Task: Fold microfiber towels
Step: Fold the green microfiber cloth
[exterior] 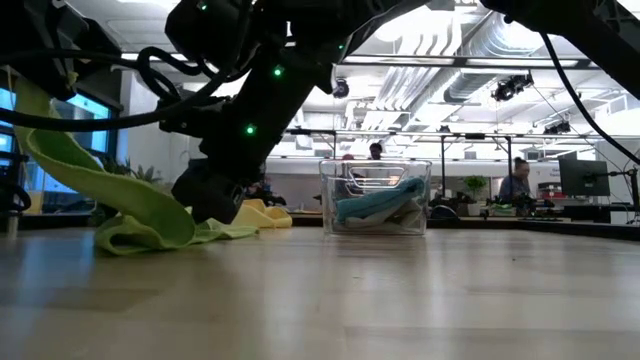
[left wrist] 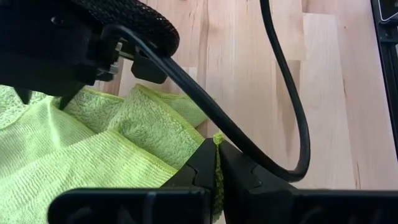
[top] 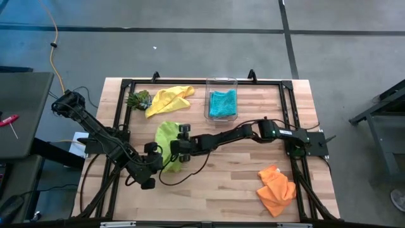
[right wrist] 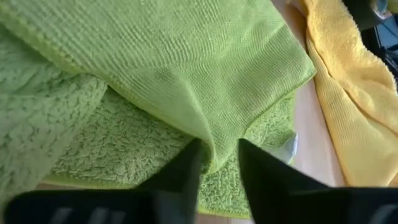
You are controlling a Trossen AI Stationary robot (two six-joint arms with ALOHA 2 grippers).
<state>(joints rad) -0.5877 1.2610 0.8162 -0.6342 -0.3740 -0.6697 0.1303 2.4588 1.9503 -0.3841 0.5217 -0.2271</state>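
Left of the table's middle, both grippers are at the lime towel [top: 166, 136]: the left gripper [left wrist: 217, 167] is clamped on one corner, the right gripper [right wrist: 217, 163] is closing on a fold. Yellow towel [top: 168, 99] lies far-left, the teal one [top: 223, 103] sits in the box [top: 221, 81], the orange one [top: 276, 189] is near-right.

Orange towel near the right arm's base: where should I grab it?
Take the orange towel by its point nearest mid-table, coming straight down. It lies crumpled, and that corner sticks out flat on bare wood, apart from other cloths.
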